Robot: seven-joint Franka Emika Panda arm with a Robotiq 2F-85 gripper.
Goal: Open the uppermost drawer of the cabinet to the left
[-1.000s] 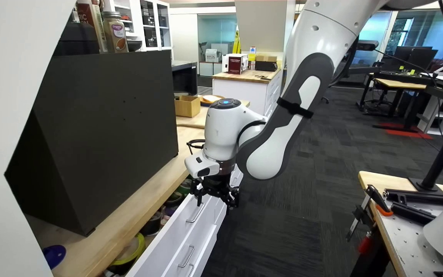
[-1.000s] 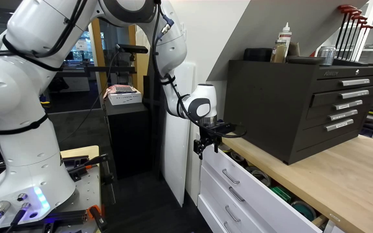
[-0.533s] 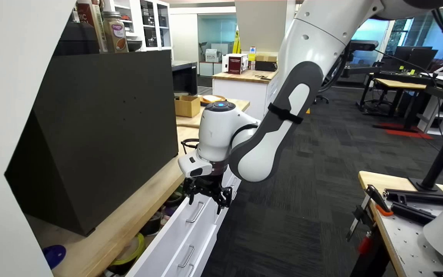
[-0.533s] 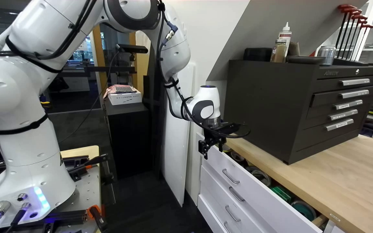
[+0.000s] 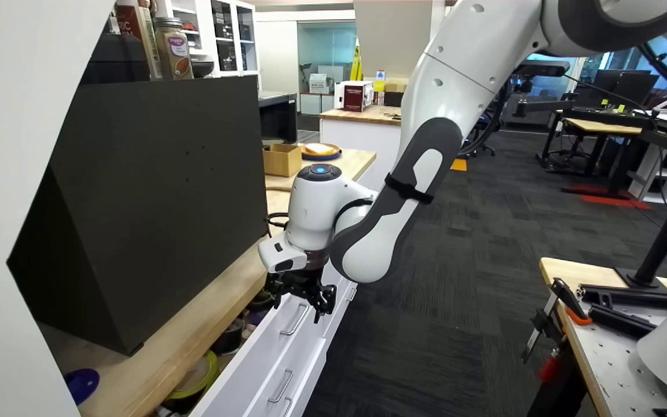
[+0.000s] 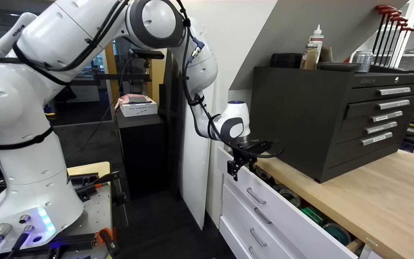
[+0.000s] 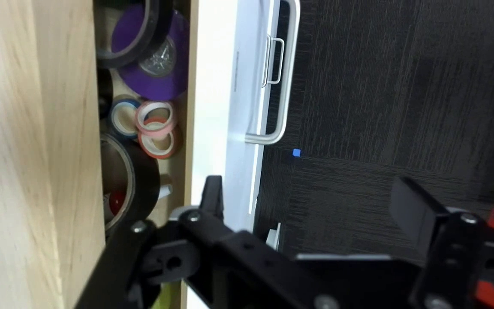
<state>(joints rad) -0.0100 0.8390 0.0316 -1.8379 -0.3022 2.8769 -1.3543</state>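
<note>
While following the front edge of the worktop in both exterior views, found the long white cabinet beneath it and the white arm reaching down beside it. Saw a black tool chest set back from that edge in both exterior views, yet met its silver pulls only in an exterior view. Came across a cardboard box, toward the far end of the worktop, likewise in an exterior view only. Needed the wrist view to judge the gripper: jaws spread wide, one showing over the front of the uppermost drawer and the other over the dark floor, farther out from the worktop's edge. Could not tell about contact with the drawer.

Against a second ago, found the arm, gripper included, closer in to the front edge and somewhat lower. Found the drawer unchanged: directly under the front edge, pulled out beyond it, and open along its top.

Could not see into the cardboard box. Made out in the drawer, from the exterior views, a yellow-rimmed roll, a teal roll and a green block; from the wrist view, a purple roll, a black roll with something red inside its ring, and three little rolls in pink, orange-red and blue, bunched together.
</note>
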